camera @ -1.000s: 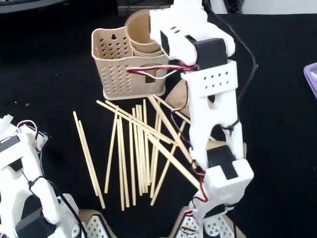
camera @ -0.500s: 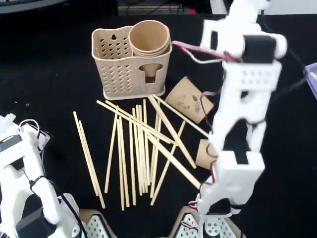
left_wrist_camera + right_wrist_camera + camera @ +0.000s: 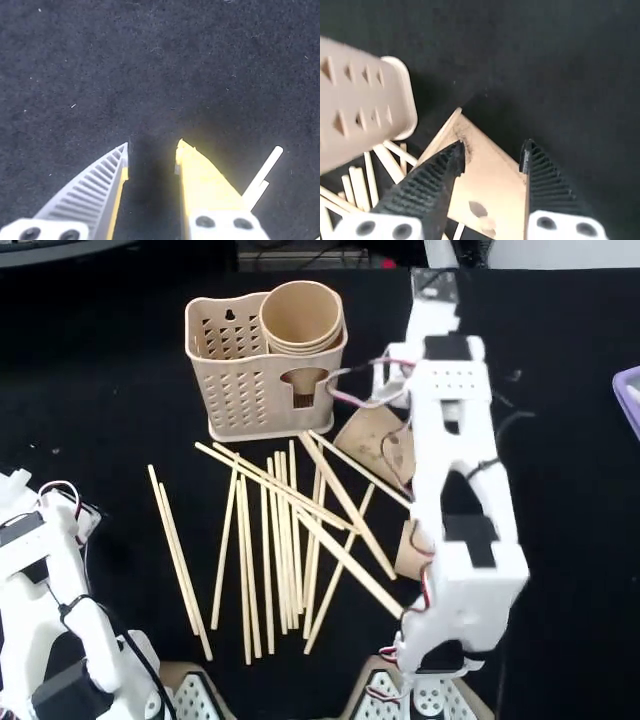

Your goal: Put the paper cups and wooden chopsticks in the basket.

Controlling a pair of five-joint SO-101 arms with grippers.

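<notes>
A beige basket (image 3: 250,375) stands at the back with stacked paper cups (image 3: 300,312) inside it. One paper cup (image 3: 370,435) lies on its side just right of the basket, and my right gripper (image 3: 493,146) hangs half open over this cup (image 3: 490,190), its fingers on either side of the rim end. A second cup (image 3: 410,552) lies partly hidden under the right arm (image 3: 455,490). Several wooden chopsticks (image 3: 275,540) are scattered in front of the basket. My left gripper (image 3: 152,145) stands open over bare black cloth at the front left, holding nothing.
The table is covered in black cloth. A purple object (image 3: 630,390) shows at the right edge. The left arm (image 3: 50,620) sits at the front left corner. A chopstick end (image 3: 265,167) lies beside the left gripper.
The right arm has swung away from above the basket, out to the right, then down over the lying cup. The stacked cups in the basket now show. The left arm has kept still.
</notes>
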